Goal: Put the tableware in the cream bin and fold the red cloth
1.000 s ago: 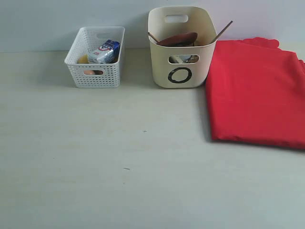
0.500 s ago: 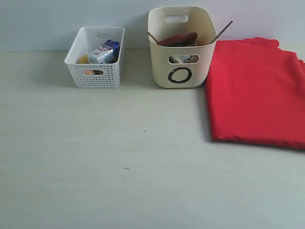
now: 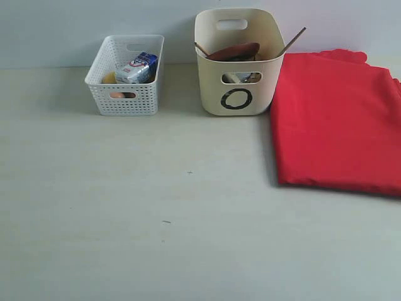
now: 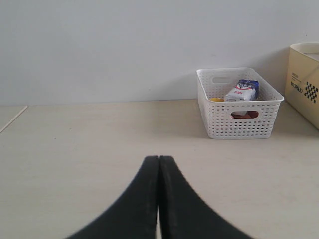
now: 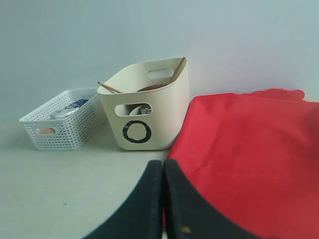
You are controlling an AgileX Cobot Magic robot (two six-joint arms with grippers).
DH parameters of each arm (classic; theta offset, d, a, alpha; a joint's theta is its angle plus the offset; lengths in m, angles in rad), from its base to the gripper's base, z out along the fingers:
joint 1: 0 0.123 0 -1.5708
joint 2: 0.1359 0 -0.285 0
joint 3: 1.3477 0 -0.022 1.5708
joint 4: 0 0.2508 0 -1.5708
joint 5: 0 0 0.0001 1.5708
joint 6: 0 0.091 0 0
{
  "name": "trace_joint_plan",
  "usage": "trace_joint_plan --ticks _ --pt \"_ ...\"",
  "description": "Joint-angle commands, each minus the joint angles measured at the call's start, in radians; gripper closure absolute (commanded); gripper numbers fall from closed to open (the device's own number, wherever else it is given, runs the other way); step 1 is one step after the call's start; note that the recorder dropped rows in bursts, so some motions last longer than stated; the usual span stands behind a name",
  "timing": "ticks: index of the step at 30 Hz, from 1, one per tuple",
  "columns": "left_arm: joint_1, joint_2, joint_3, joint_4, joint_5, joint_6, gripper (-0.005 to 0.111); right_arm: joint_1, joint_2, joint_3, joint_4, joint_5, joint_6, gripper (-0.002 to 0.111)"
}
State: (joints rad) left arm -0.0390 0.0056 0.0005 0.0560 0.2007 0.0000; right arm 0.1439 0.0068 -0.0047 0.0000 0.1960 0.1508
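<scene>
Pale, matte tabletop [image 3: 188, 219] fills most of the exterior view, running back to a plain light wall [image 3: 62, 25] along the top of the frame. We see the cream bin [image 3: 237, 63] standing upright at upper centre, its black "O" facing the camera. The round wooden plate [image 3: 235, 51] leans tilted inside it. One chopstick [image 3: 291, 42] juts over the rim, pointing up and to the right, and another stick end [image 3: 202, 49] points up and to the left. The red cloth [image 3: 338, 119] lies flat and folded at the right of the frame, its long axis running from the wall toward the near edge and its straight left edge just beside the bin. At upper left sits the white lattice basket [image 3: 125, 78] with the milk carton [image 3: 136, 68] in it. The left gripper [image 4: 158, 169] and right gripper [image 5: 163, 172] both have their jaws pressed together on nothing.
</scene>
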Motion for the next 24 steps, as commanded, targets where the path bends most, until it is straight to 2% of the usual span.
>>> trace_joint_plan --ticks 1,24 --pt "0.004 -0.006 0.0 -0.01 0.001 0.0 0.106 -0.008 -0.007 0.005 -0.006 -0.011 -0.001 0.108" --pt "0.004 -0.006 0.0 -0.01 0.001 0.0 0.106 -0.008 -0.007 0.005 -0.006 -0.002 -0.001 0.108"
